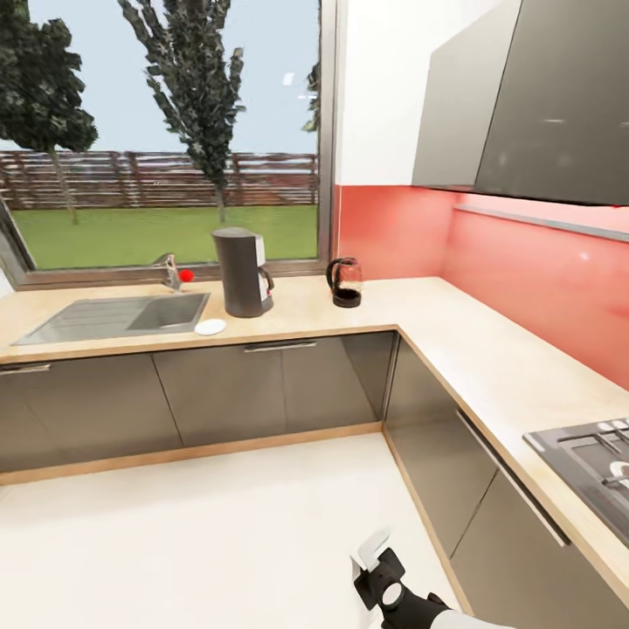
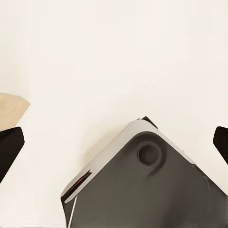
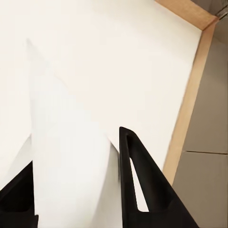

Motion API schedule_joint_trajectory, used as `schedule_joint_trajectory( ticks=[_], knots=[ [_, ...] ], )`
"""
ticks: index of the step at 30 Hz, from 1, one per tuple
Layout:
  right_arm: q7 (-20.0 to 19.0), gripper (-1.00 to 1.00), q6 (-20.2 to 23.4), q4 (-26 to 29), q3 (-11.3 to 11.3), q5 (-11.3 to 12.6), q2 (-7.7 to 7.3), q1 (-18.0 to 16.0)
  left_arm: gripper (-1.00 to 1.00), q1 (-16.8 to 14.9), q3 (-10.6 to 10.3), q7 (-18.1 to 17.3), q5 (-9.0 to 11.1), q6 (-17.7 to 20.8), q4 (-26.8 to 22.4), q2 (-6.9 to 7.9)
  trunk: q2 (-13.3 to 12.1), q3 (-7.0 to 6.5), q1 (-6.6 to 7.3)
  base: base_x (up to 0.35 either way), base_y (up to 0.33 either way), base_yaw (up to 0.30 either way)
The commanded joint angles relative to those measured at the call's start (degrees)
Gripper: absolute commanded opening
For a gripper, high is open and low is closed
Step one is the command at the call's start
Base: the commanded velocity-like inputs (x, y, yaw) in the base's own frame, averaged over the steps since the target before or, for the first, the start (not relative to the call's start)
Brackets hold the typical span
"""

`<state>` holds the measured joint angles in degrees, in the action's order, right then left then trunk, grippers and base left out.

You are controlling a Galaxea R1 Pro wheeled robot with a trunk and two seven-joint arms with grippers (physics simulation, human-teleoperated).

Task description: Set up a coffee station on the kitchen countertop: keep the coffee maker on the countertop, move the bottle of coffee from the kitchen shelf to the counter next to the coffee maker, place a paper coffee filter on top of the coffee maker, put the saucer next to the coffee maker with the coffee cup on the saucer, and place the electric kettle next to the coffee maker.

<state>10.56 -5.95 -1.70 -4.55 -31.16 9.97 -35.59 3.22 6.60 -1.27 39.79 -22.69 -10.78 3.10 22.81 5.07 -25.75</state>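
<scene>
The coffee maker [image 1: 243, 271] stands on the kitchen countertop [image 1: 437, 323] under the window, right of the sink. The white saucer [image 1: 210, 327] lies at the counter's front edge, just left of the coffee maker. The electric kettle [image 1: 346, 282] stands further right, near the corner. My right gripper [image 1: 374, 559] hangs low over the floor, far from the counter, and holds the white paper coffee filter [image 3: 71, 156] upright between its black fingers [image 3: 137, 180]. My left gripper [image 2: 116, 142] is open over the floor, with my own base below it. The bottle of coffee and the coffee cup are out of view.
A steel sink [image 1: 114, 316] with a tap [image 1: 170, 271] and a small red object [image 1: 186, 275] lies at the left. A hob [image 1: 590, 459] sits in the right-hand counter run. Dark wall cabinets [image 1: 524, 96] hang above. White floor [image 1: 218, 533] spreads before the cabinets.
</scene>
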Motion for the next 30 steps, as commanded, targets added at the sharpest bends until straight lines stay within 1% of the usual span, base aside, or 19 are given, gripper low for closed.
schedule_joint_trajectory(
  ticks=[1,8,12,30],
  knots=[
    [0.31,-1.0,-0.2,-0.17,-0.46,0.17,0.03,-0.09,1.0,0.03,0.34,-0.13,0.01,0.02,-0.13,-0.03,0.11,0.09,-0.04,0.0,0.0,0.279],
    [0.41,-1.0,-0.12,-0.15,-0.46,0.14,0.03,-0.09,1.0,0.03,0.37,-0.13,0.02,0.02,-0.12,-0.03,0.11,-0.15,-0.04,0.0,0.0,0.271],
    [0.49,-1.0,-0.13,-0.14,-0.41,0.17,0.03,-0.09,1.0,0.03,0.35,-0.13,0.02,0.02,-0.12,-0.03,0.11,-0.45,-0.04,0.0,0.0,0.184],
    [0.67,-1.0,-0.29,-0.14,-0.3,0.66,0.03,-0.09,1.0,0.03,0.34,-0.13,0.02,0.01,-0.12,-0.03,0.11,-2.07,-0.04,0.0,0.0,0.086]
  ],
)
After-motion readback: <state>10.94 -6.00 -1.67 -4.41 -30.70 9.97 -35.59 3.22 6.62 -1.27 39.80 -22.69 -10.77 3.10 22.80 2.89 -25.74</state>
